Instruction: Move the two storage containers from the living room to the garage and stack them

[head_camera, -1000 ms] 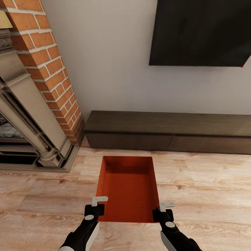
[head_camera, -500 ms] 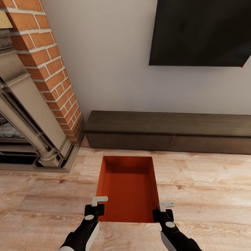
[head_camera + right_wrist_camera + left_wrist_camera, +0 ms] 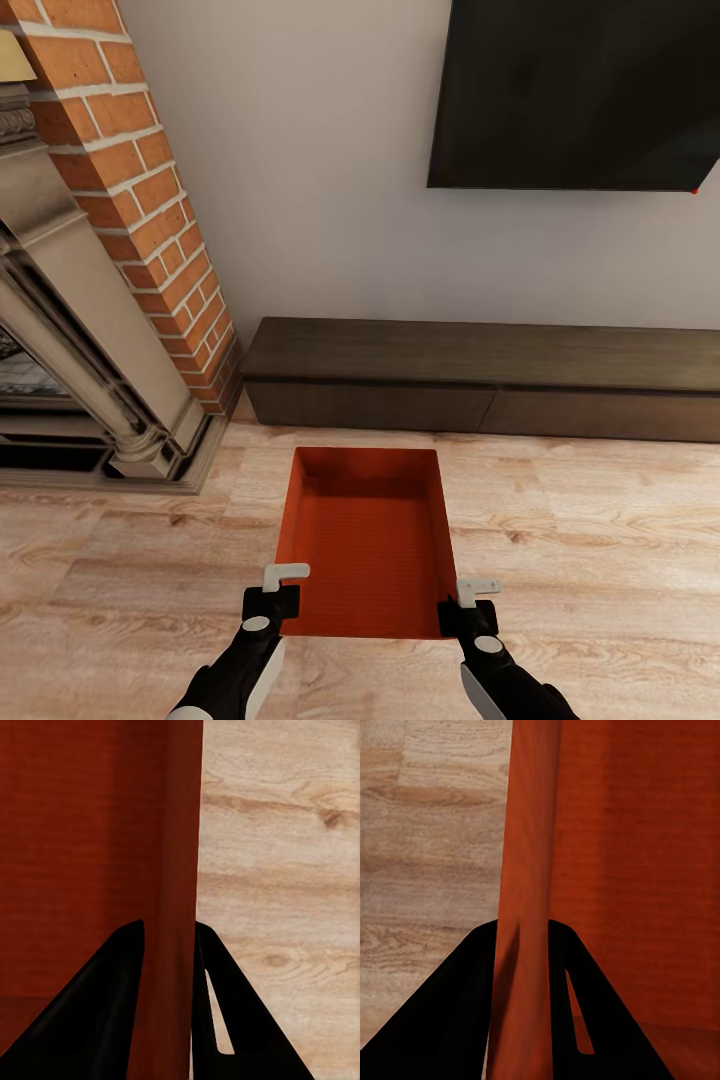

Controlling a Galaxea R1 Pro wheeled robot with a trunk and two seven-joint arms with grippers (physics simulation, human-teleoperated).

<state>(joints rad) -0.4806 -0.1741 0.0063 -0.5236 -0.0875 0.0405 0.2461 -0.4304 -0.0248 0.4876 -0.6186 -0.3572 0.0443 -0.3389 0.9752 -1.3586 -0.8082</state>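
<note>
Storage container (image 3: 365,540) empty, left gripper (image 3: 283,590) & right gripper (image 3: 466,600) clamping side walls

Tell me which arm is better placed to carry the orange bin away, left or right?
Neither alone. The left tool clamps the bin's left wall and the right tool clamps its right wall, both near the near end. The grips mirror each other, so both arms should probably carry it together.

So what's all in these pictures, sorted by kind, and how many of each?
Orange-red storage container: 1
Pincers gripping its walls: 2, left pincer, right pincer
Dark-wood bench: 1
Black wall TV: 1
Brick fireplace: 1
Total: 6
</note>
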